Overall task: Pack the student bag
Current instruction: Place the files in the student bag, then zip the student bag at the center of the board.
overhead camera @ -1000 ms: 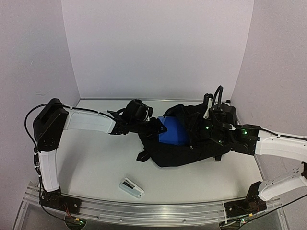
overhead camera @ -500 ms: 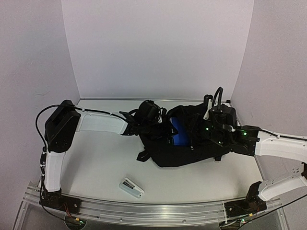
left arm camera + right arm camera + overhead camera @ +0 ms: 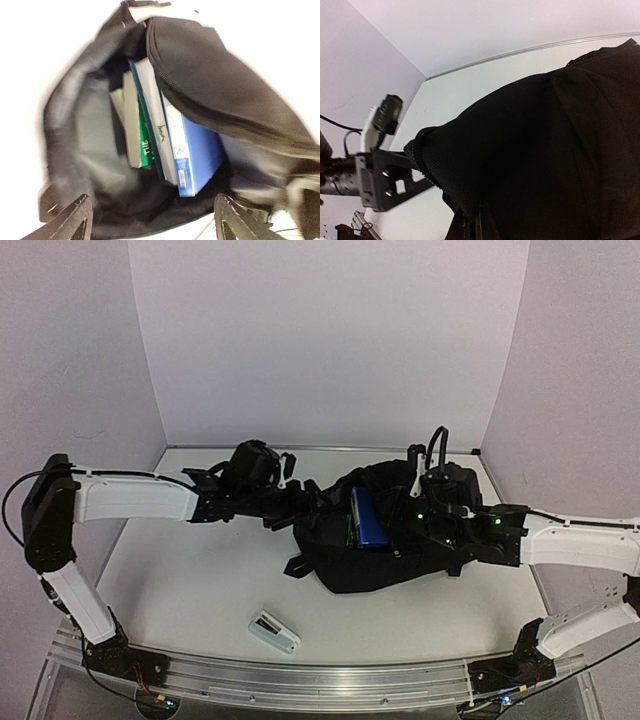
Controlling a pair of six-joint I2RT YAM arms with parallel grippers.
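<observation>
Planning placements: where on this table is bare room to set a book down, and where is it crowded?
Bare: near-left table, between left arm, backpack and white device; also the near strip right of that device. Crowded: around the backpack.

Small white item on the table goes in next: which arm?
Left, probably: left end effector open and empty, white item on its side; right end effector is shut on the student bag.

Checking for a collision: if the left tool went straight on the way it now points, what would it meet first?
Probably the blue book standing in the open student bag, its edge facing the left tool. Depth is unclear from these views.
</observation>
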